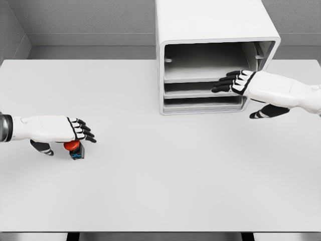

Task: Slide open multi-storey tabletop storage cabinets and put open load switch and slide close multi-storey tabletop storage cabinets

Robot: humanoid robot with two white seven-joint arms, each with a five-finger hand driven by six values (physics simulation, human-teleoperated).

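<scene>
Your left hand (67, 131) sits low over the tabletop (165, 175), arm coming in from the left edge, palm down, black-tipped fingers (84, 131) extended and loosely together, thumb hanging below. Load switch (74, 149) lies directly under that hand's fingers: red rounded top, dark body with a blue patch, resting on the tabletop. You cannot tell whether the fingers touch it; no closed grasp is visible. Your right hand (251, 86) reaches in from the right, fingers straight and relaxed, holding nothing, thumb dropped beneath. Its fingertips lie at the front of the storage cabinet (210, 25), level with the middle tier, near the middle of its width. Cabinet stands upright beyond the right hand, well apart from the left hand and the switch. Its upper compartment shows as an open hollow; two lower tiers sit stacked under it.
</scene>
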